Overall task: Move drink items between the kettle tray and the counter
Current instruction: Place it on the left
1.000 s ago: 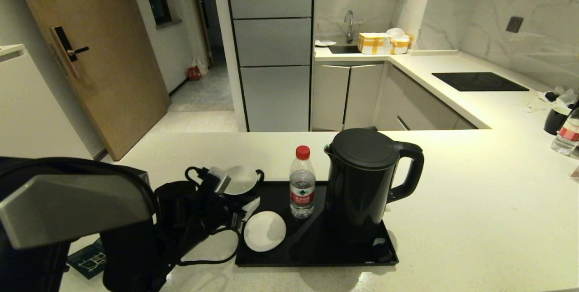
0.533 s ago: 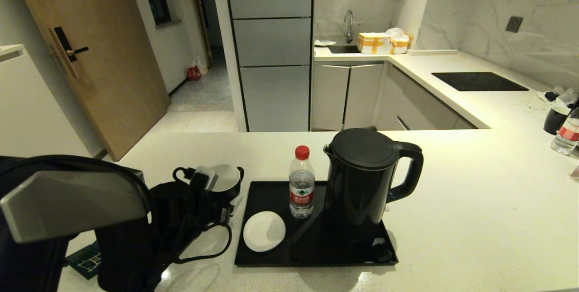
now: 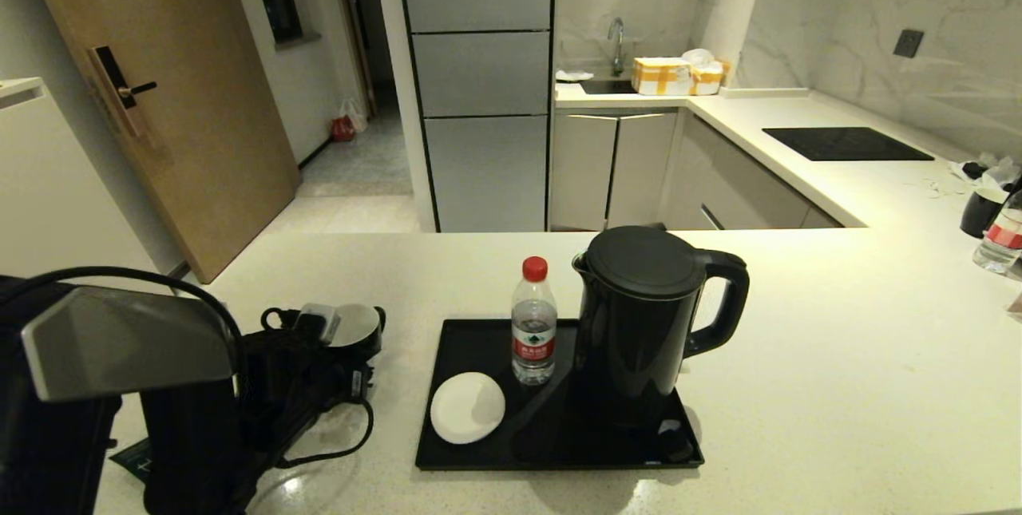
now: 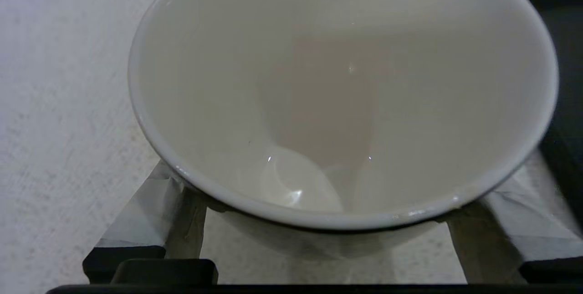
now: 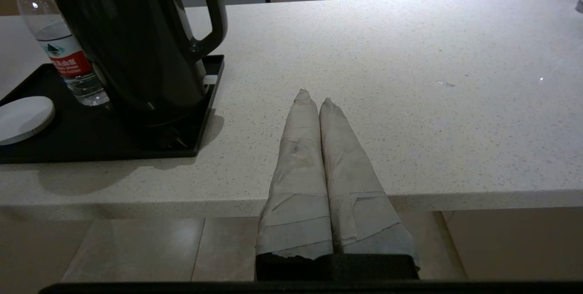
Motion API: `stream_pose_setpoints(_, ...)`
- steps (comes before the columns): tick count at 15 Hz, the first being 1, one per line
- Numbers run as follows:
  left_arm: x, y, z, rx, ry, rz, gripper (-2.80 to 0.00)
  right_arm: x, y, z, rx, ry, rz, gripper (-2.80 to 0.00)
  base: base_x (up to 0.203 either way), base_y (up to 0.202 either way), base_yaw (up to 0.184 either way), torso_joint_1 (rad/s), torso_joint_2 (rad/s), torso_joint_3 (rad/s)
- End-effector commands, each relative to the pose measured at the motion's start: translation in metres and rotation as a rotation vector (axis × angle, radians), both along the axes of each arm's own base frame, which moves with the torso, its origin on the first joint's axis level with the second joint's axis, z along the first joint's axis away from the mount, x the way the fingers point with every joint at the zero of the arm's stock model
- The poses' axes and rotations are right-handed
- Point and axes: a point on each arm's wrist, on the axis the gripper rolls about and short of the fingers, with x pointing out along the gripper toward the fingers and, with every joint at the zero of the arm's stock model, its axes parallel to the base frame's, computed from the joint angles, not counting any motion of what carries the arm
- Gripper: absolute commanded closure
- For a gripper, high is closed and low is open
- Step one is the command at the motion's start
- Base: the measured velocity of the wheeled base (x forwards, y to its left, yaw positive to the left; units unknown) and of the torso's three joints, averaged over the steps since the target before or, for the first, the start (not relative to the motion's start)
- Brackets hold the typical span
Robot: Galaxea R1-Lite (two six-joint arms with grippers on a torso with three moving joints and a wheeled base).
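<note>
My left gripper (image 3: 350,339) is shut on the white-lined black mug (image 3: 356,324), held left of the kettle tray (image 3: 479,461) over the counter (image 3: 838,355). In the left wrist view the mug (image 4: 341,84) fills the frame, with the taped fingers (image 4: 150,207) clamped on its sides. Whether it rests on the counter I cannot tell. On the tray stand the white saucer (image 3: 467,408), the red-capped bottle (image 3: 533,325) and the black kettle (image 3: 639,323). My right gripper (image 5: 317,98) is shut and empty by the counter's front edge, right of the tray (image 5: 91,143).
A dark green leaflet (image 3: 132,457) lies partly under my left arm. At the far right of the counter stand a second mug (image 3: 980,210) and a second bottle (image 3: 1002,237). A black hob panel (image 3: 845,143) sits further back.
My left gripper has carried the mug leftward, from the tray's back left corner to over the counter beside the tray. The right arm has not moved.
</note>
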Motion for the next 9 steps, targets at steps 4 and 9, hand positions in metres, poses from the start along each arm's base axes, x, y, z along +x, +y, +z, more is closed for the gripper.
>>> stream_pose_setpoints(4, 0.000, 0.001, -0.015, -0.016, 0.043, -0.029, 0.00, 0.000, 0.000, 0.000, 0.000, 0.002, 0.000, 0.00, 0.000, 0.000, 0.000, 0.000, 0.00, 0.000)
stream_pose_setpoints(9, -0.001, 0.001, -0.020, -0.014, 0.062, -0.032, 0.00, 0.000, 0.000, 0.000, 0.000, 0.003, 0.001, 0.00, 0.000, 0.000, 0.000, 0.000, 0.00, 0.000)
